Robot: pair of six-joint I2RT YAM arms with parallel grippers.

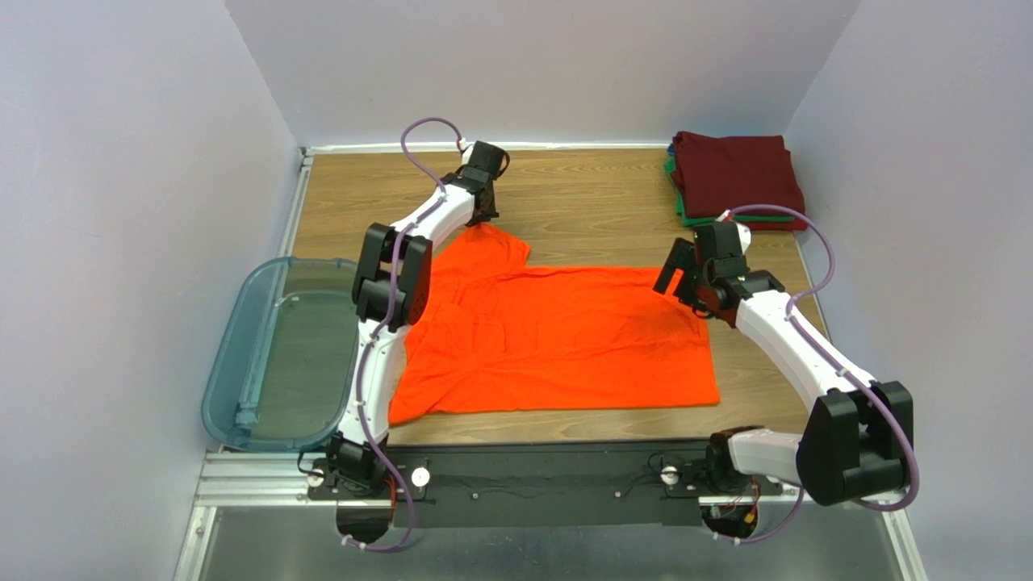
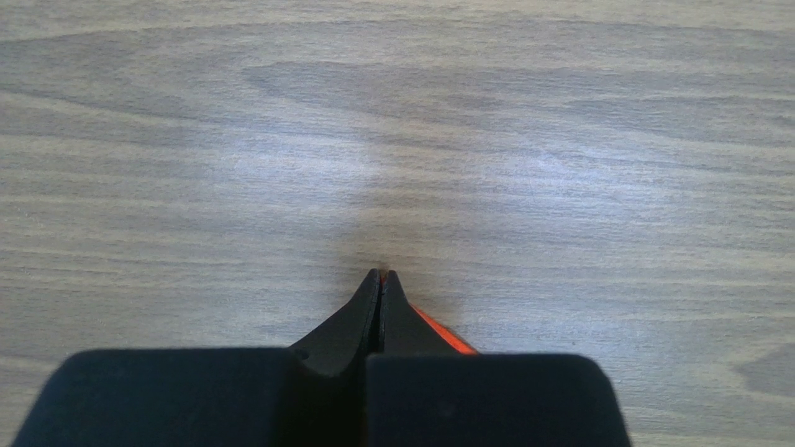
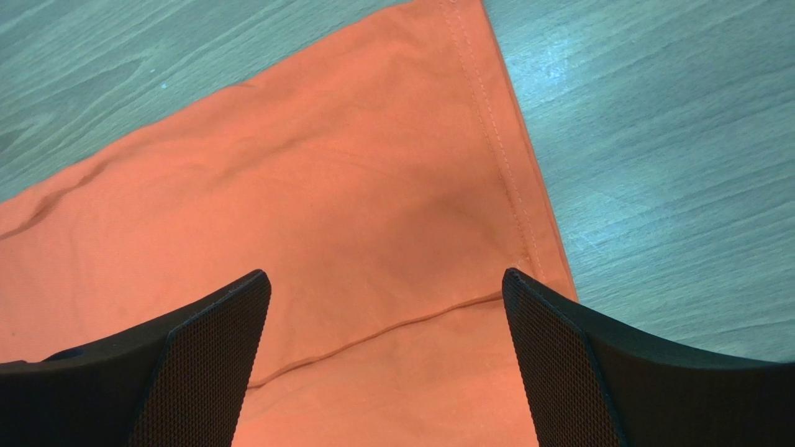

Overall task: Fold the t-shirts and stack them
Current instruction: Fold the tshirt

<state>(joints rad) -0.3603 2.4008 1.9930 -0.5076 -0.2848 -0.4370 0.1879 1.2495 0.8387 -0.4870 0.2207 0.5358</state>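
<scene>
Top external view: the orange t-shirt (image 1: 558,345) lies spread flat on the wooden bench (image 1: 594,200), between my two arms, with its hem edge to the right and one sleeve reaching up toward the far left. My left tool (image 1: 483,218) is down at the tip of that sleeve. In the left wrist view the left tool (image 2: 381,276) has its fingers pressed tight together with no gap showing, and a thin sliver of the orange t-shirt (image 2: 446,335) comes out along the right-hand finger, so I have the sleeve's edge pinched; bare wood fills the rest of that view.

My right tool (image 1: 685,276) hangs over the far right corner of the shirt. In the right wrist view the right tool (image 3: 384,276) is spread wide, gripping nothing, with the stitched hem of the orange t-shirt (image 3: 327,205) and a shallow crease lying between the two fingers; whether the pads touch the cloth I cannot tell.

At the far right corner of the bench sits a folded stack, well apart from the orange one: a maroon t-shirt (image 1: 736,170) on top and a green t-shirt (image 1: 675,203) showing at the edge beneath it. A translucent bin (image 1: 230,363) rests on the bench's left side.
</scene>
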